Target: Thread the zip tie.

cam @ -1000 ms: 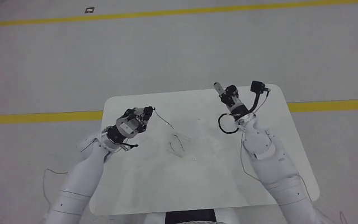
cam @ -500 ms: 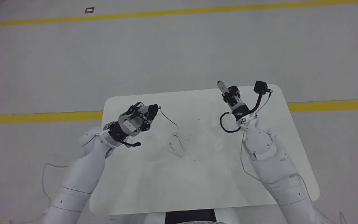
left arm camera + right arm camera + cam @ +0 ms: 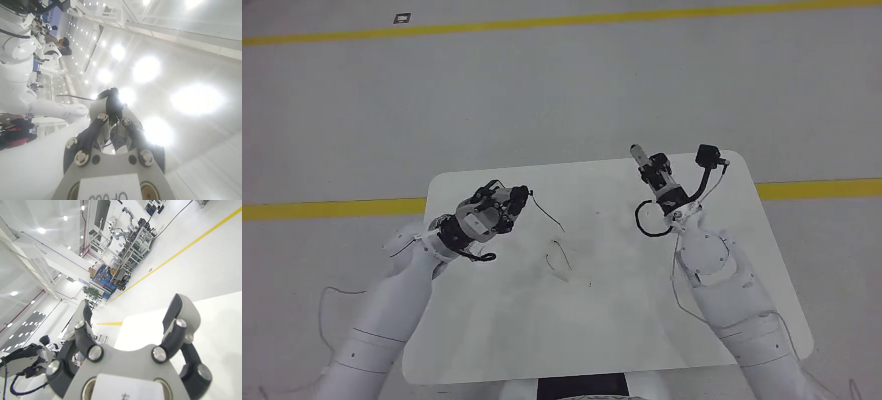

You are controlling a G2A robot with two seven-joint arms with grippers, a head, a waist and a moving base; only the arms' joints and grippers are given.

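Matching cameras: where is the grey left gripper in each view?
Top view: grey left gripper over the white table's left side.
Left wrist view: left gripper close up, against ceiling lights.
Right wrist view: left gripper farther off, past the right gripper.
Shared landmark: the thin black zip tie it grips.

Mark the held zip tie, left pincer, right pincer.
zip tie (image 3: 75, 97), left wrist view, free black strand.
left pincer (image 3: 111, 93), left wrist view, between its shut fingertips.
right pincer (image 3: 130, 298), right wrist view, midway between open fingertips.
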